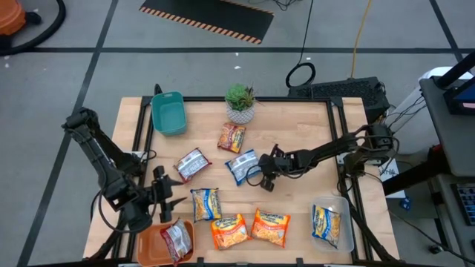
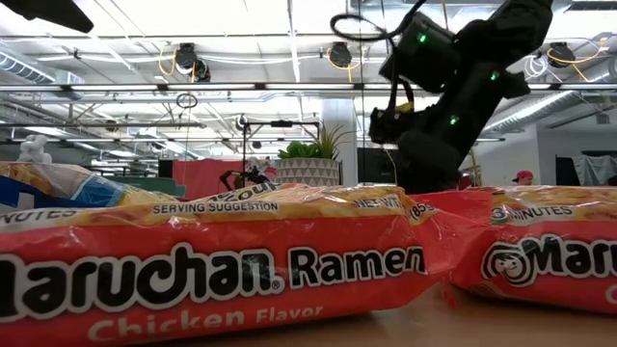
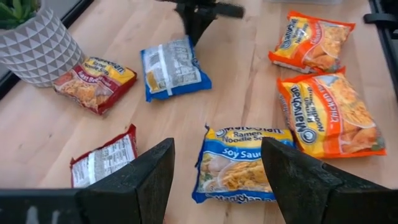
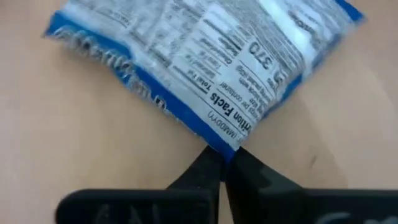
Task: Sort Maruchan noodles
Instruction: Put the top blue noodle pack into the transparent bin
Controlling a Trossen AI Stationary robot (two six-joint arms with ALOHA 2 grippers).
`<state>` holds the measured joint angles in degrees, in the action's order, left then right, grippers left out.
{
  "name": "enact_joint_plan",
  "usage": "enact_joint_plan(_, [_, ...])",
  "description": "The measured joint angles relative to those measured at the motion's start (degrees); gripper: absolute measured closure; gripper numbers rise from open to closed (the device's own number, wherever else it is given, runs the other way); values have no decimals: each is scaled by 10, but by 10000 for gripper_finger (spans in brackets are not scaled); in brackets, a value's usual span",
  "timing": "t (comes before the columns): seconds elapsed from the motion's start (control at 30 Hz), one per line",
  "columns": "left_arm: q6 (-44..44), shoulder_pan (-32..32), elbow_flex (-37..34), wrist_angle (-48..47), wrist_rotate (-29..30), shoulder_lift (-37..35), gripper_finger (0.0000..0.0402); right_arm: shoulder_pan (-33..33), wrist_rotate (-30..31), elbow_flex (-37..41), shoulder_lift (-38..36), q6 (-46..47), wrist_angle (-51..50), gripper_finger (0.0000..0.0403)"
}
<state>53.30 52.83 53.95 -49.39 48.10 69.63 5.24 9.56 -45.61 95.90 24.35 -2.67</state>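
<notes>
Orange crinkly plastic packet [image 2: 207, 275] filling the low view is showing "Maruchan Ramen", "Chicken Flavor", "SERVING SUGGESTION". Second orange packet [image 2: 540, 260] at its 3 o'clock is reading "MINUTES" and part of "Maruchan". Blue-and-yellow packet [image 3: 239, 165] is showing "Ramen Noodle Soup", "Soy Sauce". Silver-backed blue packet [image 4: 205, 62] is displaying "Nutrition Facts", "370".

Even, bright overhead lighting; ceiling fixtures [image 2: 183, 58] glare at 12 o'clock in low view, near orange packet [image 2: 212, 260] sharp, soft short shadows on tabletop [image 1: 297, 200].

Orange ramen packets [image 2: 222, 275] up close
</notes>
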Motion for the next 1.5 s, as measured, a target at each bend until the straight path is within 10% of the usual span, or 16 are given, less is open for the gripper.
enact_joint_plan(0.6, [-12, -27, 0, 0, 3, 0, 158, 124, 253, -1, -189, -47, 5, 403])
enact_joint_plan(1.03, [-47, -27, 0, 20, 6, 0, 158, 209, 228, -4, -213, -228, 152, 403])
enact_joint_plan(1.5, [-353, -27, 0, 378, -96, 11, 158, 295, 219, -44, -213, -422, 252, 403])
